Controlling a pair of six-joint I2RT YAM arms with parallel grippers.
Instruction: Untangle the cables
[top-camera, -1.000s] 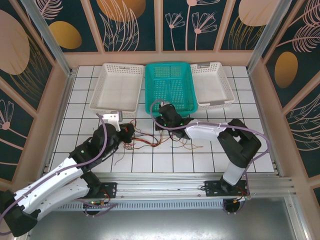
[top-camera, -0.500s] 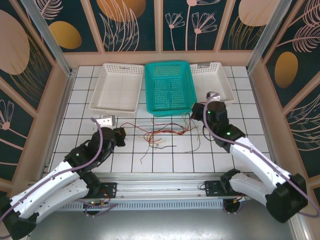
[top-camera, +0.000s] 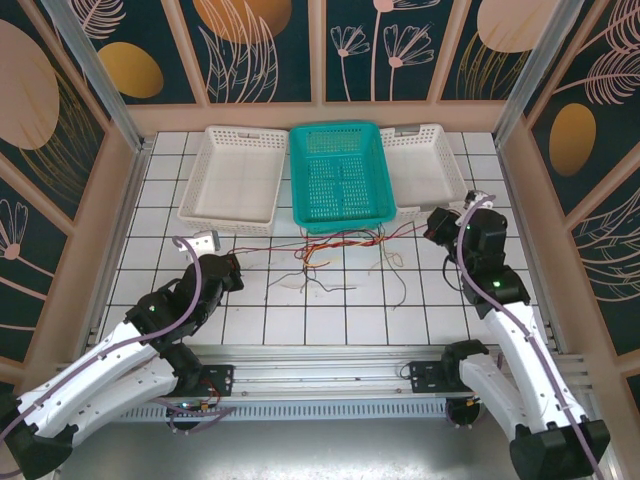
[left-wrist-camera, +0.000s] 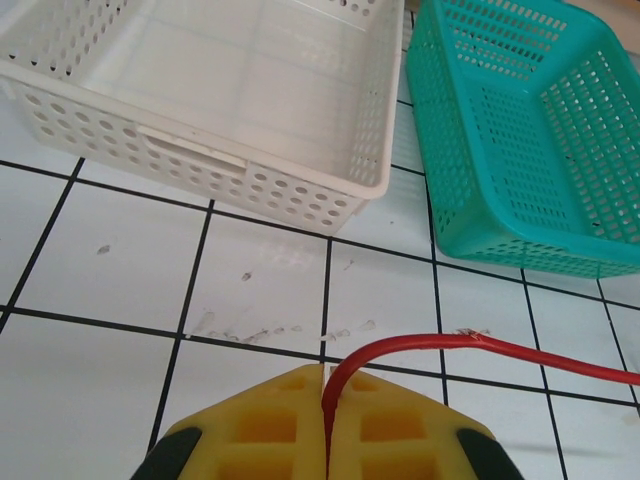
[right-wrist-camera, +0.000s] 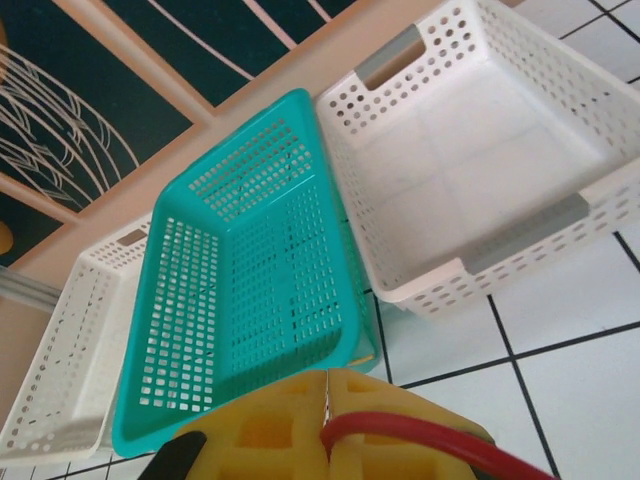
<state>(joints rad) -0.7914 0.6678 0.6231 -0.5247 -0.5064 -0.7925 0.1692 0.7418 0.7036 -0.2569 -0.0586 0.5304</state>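
A red cable (top-camera: 272, 249) runs stretched across the tiles between my two grippers. My left gripper (top-camera: 235, 262) is shut on its left end; in the left wrist view the red cable (left-wrist-camera: 470, 345) curves out from between the closed yellow fingertips (left-wrist-camera: 290, 420). My right gripper (top-camera: 433, 225) is shut on the other end, and the red cable (right-wrist-camera: 430, 435) leaves its pressed-together pads (right-wrist-camera: 270, 420) to the right. The other cables (top-camera: 325, 260), thin orange, yellow, brown and black wires, lie loosely crossed on the tiles below the teal basket.
Three baskets stand in a row at the back: a white basket (top-camera: 235, 175) on the left, a teal basket (top-camera: 340, 175) in the middle, a white basket (top-camera: 430, 165) on the right. Side walls close in the table on both sides.
The right arm has swung from the middle of the table to the far right, the left gripper has drawn back left, and the red cable has been pulled out long between them.
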